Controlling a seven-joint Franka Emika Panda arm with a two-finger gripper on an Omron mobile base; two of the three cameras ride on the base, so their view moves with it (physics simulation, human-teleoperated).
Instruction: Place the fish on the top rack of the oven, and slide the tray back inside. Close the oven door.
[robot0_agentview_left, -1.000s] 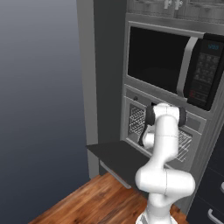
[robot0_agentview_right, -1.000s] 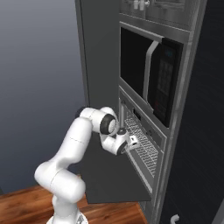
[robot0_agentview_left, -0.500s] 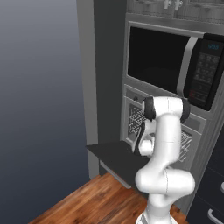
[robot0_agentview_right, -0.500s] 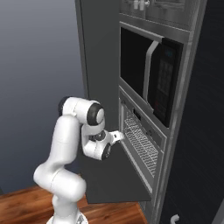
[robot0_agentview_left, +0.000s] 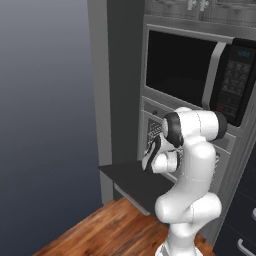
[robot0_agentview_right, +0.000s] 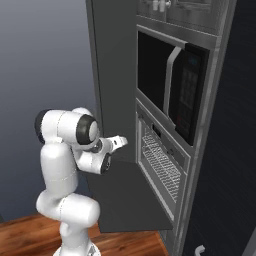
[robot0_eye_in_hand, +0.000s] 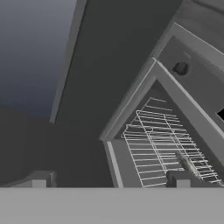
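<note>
We see the oven (robot0_agentview_right: 165, 165) built into the tall dark cabinet, under the black microwave (robot0_agentview_right: 175, 90), with its stainless frame around an open cavity. The oven door (robot0_agentview_right: 127, 200) is swung fully down and lies flat like a shelf, jutting out toward our base; in the left base view the same door (robot0_agentview_left: 135, 182) shows as a dark slab above the wooden floor (robot0_agentview_left: 100, 232). Inside the cavity sits the top rack (robot0_agentview_right: 161, 161), a silver wire grid that looks pushed in, with its bars running back into the dark interior; from the hand view the rack (robot0_eye_in_hand: 164, 151) spreads across the lower right, and a small greyish elongated thing (robot0_eye_in_hand: 188, 164) lies on its far right bars, too small and blurred for us to name with confidence. Other than that, the grid carries nothing we can make out. Our tool (robot0_agentview_right: 120, 142) is held in the air above the near left part of the lowered door, pointing toward the oven opening and apart from both door and rack; in the hand view its two finger tips (robot0_eye_in_hand: 178, 179) stand wide apart with nothing between them, so the tool is spread and holds nothing. A small round knob (robot0_eye_in_hand: 180, 68) sits on the oven's control strip above the cavity.
</note>
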